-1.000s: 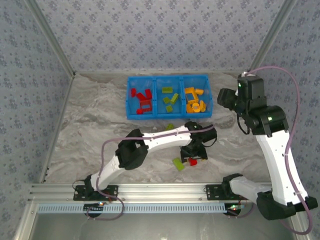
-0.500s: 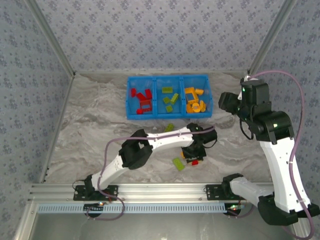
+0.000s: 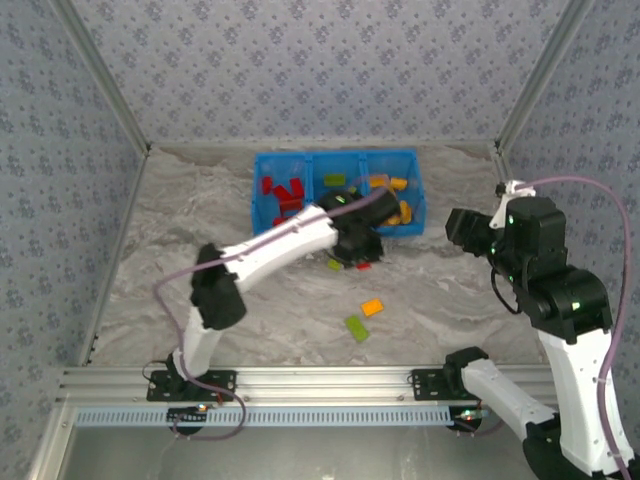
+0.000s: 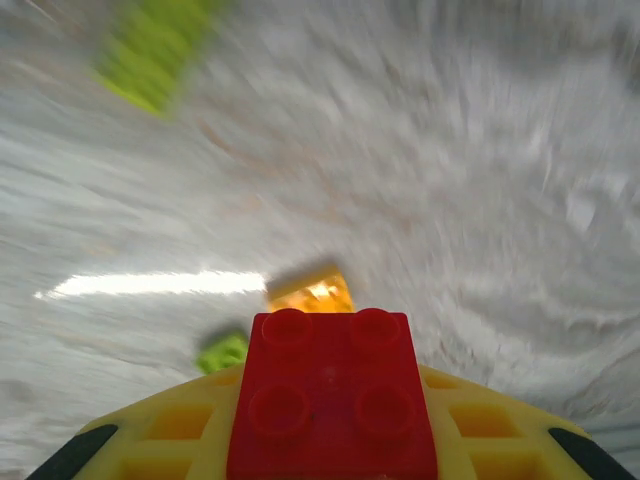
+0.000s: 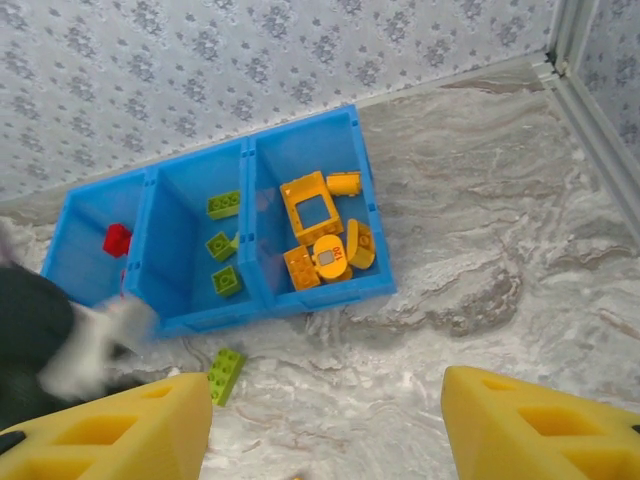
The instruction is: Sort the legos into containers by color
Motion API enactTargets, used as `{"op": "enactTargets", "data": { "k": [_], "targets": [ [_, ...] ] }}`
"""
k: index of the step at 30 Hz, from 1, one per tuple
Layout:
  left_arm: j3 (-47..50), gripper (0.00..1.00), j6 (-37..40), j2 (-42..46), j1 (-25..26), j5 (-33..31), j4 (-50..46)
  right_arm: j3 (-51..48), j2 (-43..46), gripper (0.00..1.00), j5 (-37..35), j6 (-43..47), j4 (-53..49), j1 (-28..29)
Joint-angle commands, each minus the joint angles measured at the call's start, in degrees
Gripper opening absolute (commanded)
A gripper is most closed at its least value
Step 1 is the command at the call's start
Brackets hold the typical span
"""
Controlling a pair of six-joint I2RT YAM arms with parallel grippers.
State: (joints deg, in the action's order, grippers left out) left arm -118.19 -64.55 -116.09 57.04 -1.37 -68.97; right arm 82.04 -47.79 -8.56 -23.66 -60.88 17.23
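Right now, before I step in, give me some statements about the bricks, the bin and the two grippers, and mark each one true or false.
1. The left gripper is shut on a red brick. True.
2. The right gripper carries a green brick. False: its fingers stand apart with nothing between them.
3. In the top view, the right-end compartment of the blue bin holds orange-yellow pieces. True.
4. Every brick is inside the bin. False: an orange brick and a green brick lie on the table, and another green brick lies just outside the bin's near wall.
5. The middle compartment holds red bricks. False: it holds green bricks.
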Motion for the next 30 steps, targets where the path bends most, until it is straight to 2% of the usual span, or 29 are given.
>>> {"op": "enactTargets", "data": {
  "k": [1, 6, 8, 11, 14, 22, 27, 30],
  "targets": [
    [3.2, 0.16, 6.9, 4.1, -8.0, -7.5, -6.2, -4.1, -0.5, 0.63, 2.0, -3.6, 1.1, 2.7],
    [2.1, 0.16, 16.1, 1.8, -19.5, -16.3, -6.2, -10.0, -4.1, 0.62, 0.1, -5.7, 3.4, 13.2],
    [-1.8, 0.16, 19.4, -2.3, -22.6, -19.2, -7.1, -11.4, -7.1, 0.62, -2.4, -6.7, 3.5, 18.4],
    [-10.5, 0.14, 21.5, -10.6, -26.1, -22.9, -11.8, -13.2, -11.3, 0.62, -2.4, -8.1, 5.1, 22.7],
    [-17.8, 0.13, 23.5, -17.0, -27.8, -25.6, -12.6, -17.4, -14.1, 0.62, -0.9, -8.6, 7.6, 24.3],
    [-26.3, 0.15, 26.7, -27.0, -28.7, -24.9, -10.6, -19.3, -15.9, 0.62, 0.4, -7.7, 7.9, 24.5],
    [-24.8, 0.17, 25.8, -29.2, -28.7, -24.6, -10.6, -20.6, -15.9, 0.62, 1.0, -7.7, 7.7, 23.9],
    [-22.7, 0.22, 25.2, -29.3, -28.6, -23.4, -9.7, -21.5, -16.4, 0.63, 1.5, -7.3, 7.7, 23.6]
  ]
}}
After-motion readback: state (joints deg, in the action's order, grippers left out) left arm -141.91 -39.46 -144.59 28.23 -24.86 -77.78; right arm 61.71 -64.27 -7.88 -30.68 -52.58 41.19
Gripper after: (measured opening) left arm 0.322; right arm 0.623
